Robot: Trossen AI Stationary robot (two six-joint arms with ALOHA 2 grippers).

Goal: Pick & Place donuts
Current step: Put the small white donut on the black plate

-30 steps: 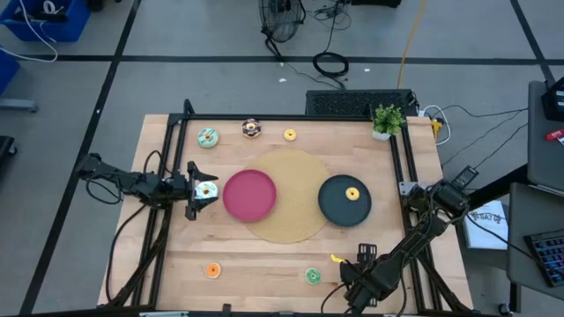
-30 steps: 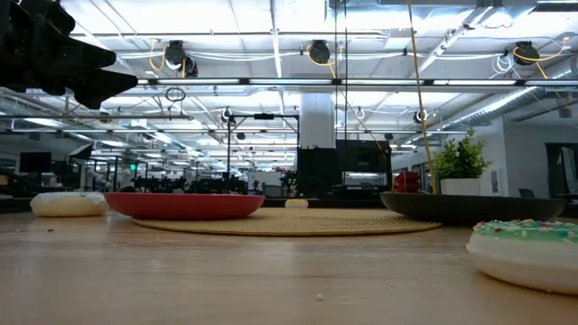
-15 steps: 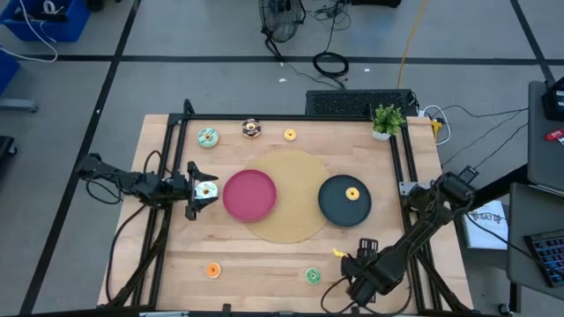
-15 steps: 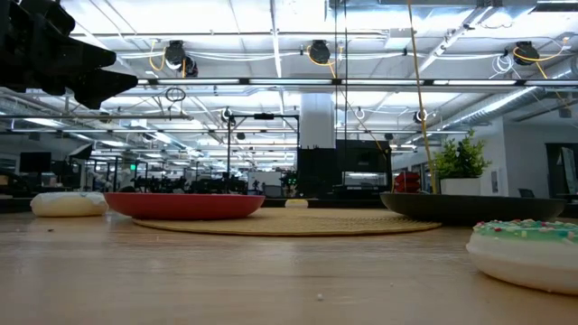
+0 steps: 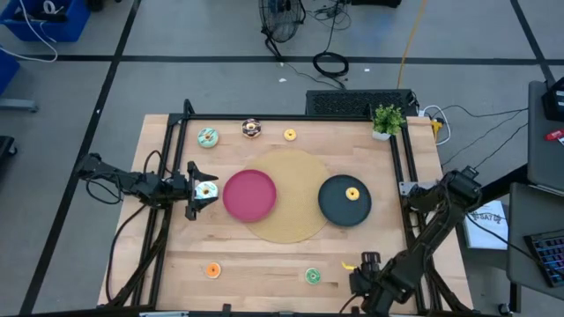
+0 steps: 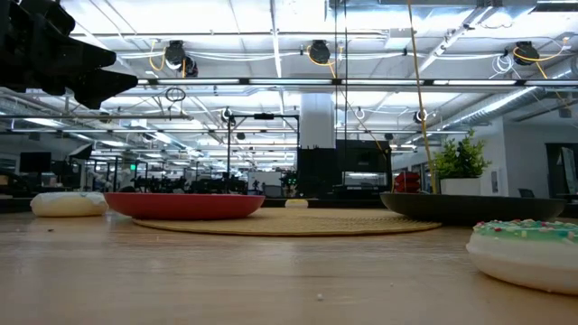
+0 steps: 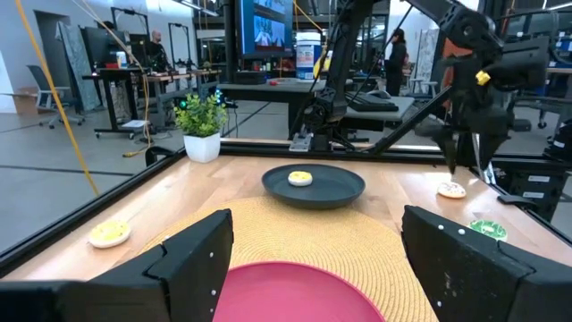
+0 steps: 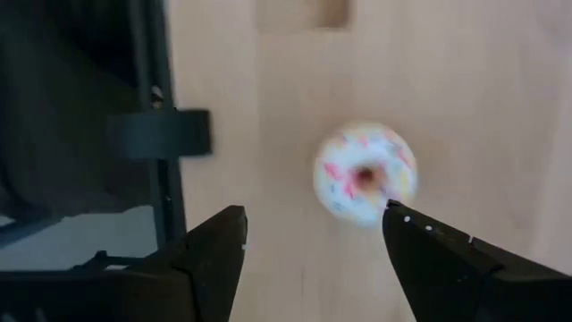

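Hovering at the table's near edge, the right gripper (image 5: pixel 363 266) spreads its fingers wide above a white sprinkled donut (image 8: pixel 365 173), holding nothing. A green donut (image 5: pixel 313 276) lies nearby. Farther off, a yellow donut (image 5: pixel 352 194) sits on the black plate (image 5: pixel 333 207). The left gripper (image 5: pixel 196 189) waits wide open over a teal donut (image 5: pixel 207 189), beside the pink plate (image 5: pixel 249 195).

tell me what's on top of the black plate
One yellow donut sits on the black plate, slightly off centre. The rest of the plate is bare. What lies under the donut cannot be seen.
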